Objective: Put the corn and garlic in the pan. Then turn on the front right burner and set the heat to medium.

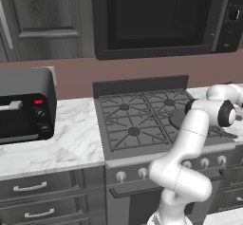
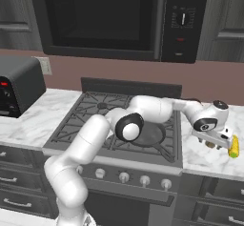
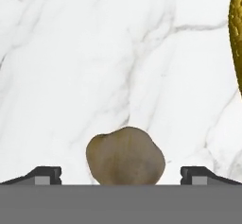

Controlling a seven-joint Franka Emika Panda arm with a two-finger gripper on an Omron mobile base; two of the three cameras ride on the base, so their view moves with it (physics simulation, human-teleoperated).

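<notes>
I hold the gripper [image 3: 121,173] spread astride the garlic [image 3: 125,155] on the counter's [image 3: 94,67] right end; closing off-centre risks it squirting toward the corn [image 3: 235,43].

garlic [image 3: 125,155]: a small round tan-brown lump. It lies on the white marble counter, to the right of the stove.
corn [image 2: 234,145]: a short bright yellow cob with bumpy skin. It lies on the same counter, just right of the garlic.
pan [image 2: 151,135]: a round, flat, dark grey skillet. It sits on the stove's front right side.
front right burner: under the pan, hidden.
</notes>
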